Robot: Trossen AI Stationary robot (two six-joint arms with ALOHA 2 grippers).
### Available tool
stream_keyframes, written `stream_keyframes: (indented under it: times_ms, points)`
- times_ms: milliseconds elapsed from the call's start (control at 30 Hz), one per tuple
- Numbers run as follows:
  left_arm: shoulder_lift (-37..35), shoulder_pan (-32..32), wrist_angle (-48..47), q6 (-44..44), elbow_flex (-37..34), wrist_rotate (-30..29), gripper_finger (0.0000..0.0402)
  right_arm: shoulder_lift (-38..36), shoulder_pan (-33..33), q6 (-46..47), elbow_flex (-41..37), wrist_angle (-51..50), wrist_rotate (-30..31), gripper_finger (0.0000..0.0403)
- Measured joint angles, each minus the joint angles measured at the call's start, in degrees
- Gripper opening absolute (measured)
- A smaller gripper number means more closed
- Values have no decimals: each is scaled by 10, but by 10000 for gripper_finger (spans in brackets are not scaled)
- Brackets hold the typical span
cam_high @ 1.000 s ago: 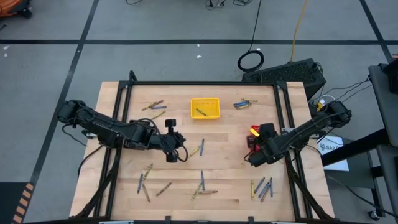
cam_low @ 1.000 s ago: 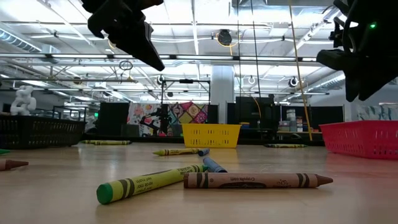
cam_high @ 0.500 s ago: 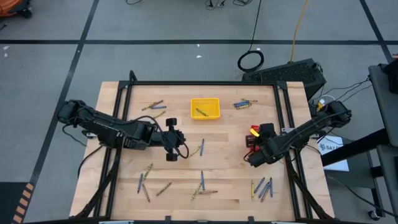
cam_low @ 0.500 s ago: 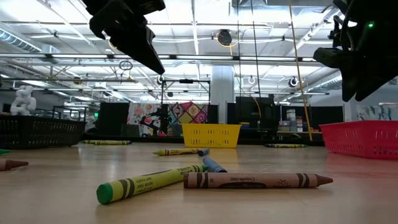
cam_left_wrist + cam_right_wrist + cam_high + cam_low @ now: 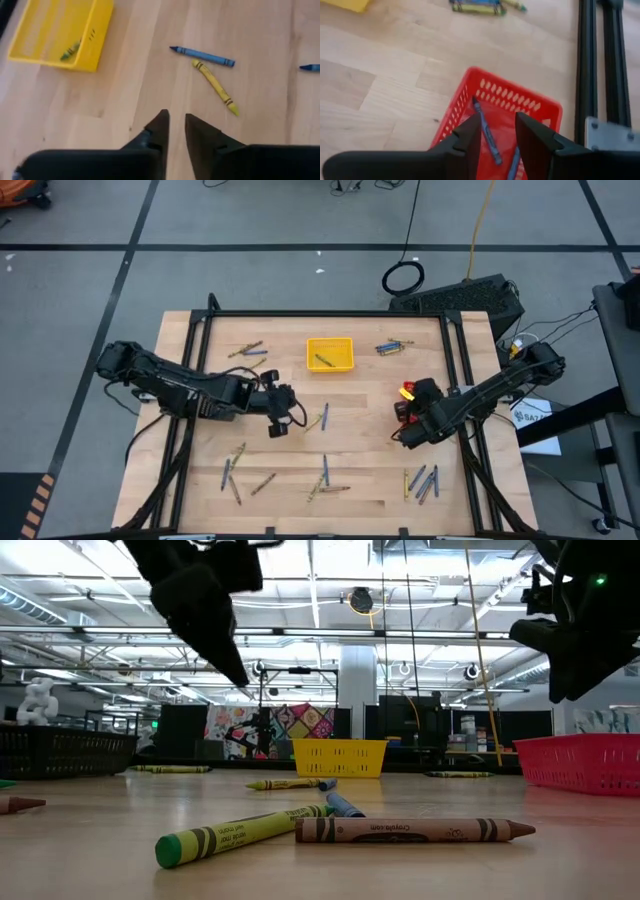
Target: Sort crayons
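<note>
Crayons lie scattered on the wooden table, among them a blue one [image 5: 202, 55] and a yellow one [image 5: 216, 86] side by side [image 5: 321, 418]. My left gripper [image 5: 176, 122] hangs open and empty above bare wood just short of that pair [image 5: 283, 418]. My right gripper [image 5: 502, 131] stands open over the red tray [image 5: 520, 102], touching nothing. Blue crayons [image 5: 487, 132] lie on the tray's floor below its fingers. The yellow tray [image 5: 60, 32] has an olive crayon [image 5: 70, 50] inside.
More crayons lie in groups at the far left [image 5: 245, 350], far right [image 5: 393, 346], near left [image 5: 232, 475], near middle [image 5: 325, 475] and near right [image 5: 422, 480]. Close to the low camera lie a green-yellow crayon [image 5: 240, 832] and a brown one [image 5: 410, 830]. A black frame rail [image 5: 592, 65] runs beside the red tray.
My left gripper has sunk a little toward the table and rolled about its own axis. My right gripper has stayed over the red tray and rolled slightly.
</note>
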Motion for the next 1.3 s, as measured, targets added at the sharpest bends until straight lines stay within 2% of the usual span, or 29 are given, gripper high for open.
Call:
stream_keyframes:
  times_ms: [200,300,467,567,900,1200,1300]
  points:
    - [22,0,29,-80,0,3,127,0,0,-87,0,-2,60,108]
    - [22,1,57,-118,0,32,138,0,0,-114,0,-3,65,108]
    - [22,1,62,-151,0,96,138,0,-1,-117,0,-1,57,108]
    - [25,3,59,-174,0,92,138,0,-1,-112,0,0,57,108]
    - [29,12,59,-174,0,113,138,0,-1,-25,0,21,57,108]
    - [117,3,61,-174,1,124,138,0,-1,-25,0,31,56,108]
    - [125,3,66,-181,1,119,138,0,-1,-28,0,31,56,108]
